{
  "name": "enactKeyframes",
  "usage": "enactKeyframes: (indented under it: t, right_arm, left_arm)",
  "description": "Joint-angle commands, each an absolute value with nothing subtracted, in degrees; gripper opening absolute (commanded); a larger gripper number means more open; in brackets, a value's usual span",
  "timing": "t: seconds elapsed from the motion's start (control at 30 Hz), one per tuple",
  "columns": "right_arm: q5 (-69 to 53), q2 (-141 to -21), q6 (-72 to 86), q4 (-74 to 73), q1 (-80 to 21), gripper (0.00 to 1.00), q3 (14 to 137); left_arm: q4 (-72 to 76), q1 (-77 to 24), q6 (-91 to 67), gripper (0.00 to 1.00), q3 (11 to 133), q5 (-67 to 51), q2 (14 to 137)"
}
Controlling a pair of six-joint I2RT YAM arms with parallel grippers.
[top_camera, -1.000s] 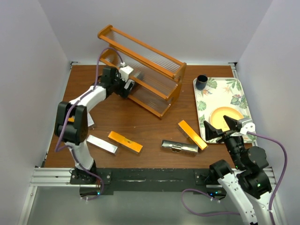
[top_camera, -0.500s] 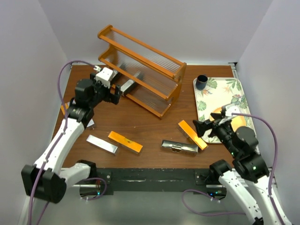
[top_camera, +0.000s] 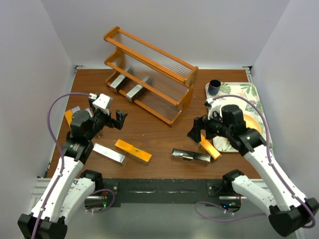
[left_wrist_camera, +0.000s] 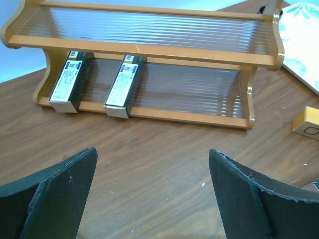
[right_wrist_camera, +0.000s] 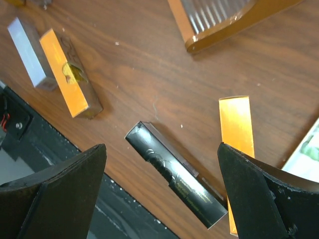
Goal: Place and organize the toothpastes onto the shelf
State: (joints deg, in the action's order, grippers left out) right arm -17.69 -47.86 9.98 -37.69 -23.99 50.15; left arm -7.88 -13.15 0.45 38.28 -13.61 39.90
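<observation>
The orange-brown shelf [top_camera: 149, 69] stands at the back of the table. Two silver toothpastes [top_camera: 117, 81] [top_camera: 135, 91] lie on its bottom tier, also seen in the left wrist view [left_wrist_camera: 70, 79] [left_wrist_camera: 124, 82]. My left gripper [top_camera: 115, 119] [left_wrist_camera: 152, 151] hovers open over bare table in front of the shelf [left_wrist_camera: 149, 50]. My right gripper [top_camera: 197, 130] [right_wrist_camera: 160, 149] is open above a dark silver carton [top_camera: 191, 156] [right_wrist_camera: 174, 174], with an orange carton [top_camera: 207, 145] [right_wrist_camera: 237, 132] beside it. Another orange carton [top_camera: 133, 150] [right_wrist_camera: 67, 84] and a silver one [top_camera: 108, 153] [right_wrist_camera: 27, 52] lie near the front left.
A leaf-patterned tray [top_camera: 234, 97] at the right carries a dark cup [top_camera: 214, 87] and a yellow plate [top_camera: 250, 122]. An orange carton [top_camera: 68, 117] and a grey one [top_camera: 75, 109] lie by the table's left edge, behind my left arm. The black mounting rail [top_camera: 159, 189] runs along the front.
My left arm has drawn back from the shelf toward the front left, leaving a silver carton on the bottom tier. My right arm has swung left from the tray to above the cartons.
</observation>
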Motion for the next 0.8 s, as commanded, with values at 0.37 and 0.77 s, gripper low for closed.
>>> enactKeyframes:
  t: [0.37, 0.77]
  right_arm:
    - [-15.6, -63.2, 7.6, -37.5, -35.3, 0.98, 49.9]
    - [-0.2, -80.7, 3.9, -43.8, -48.5, 0.99, 57.0]
  left_arm:
    - [-5.0, -13.3, -2.2, 1.0, 37.3, -15.8, 36.7]
    - [-4.7, -13.4, -2.3, 1.0, 37.0, -16.9, 37.6]
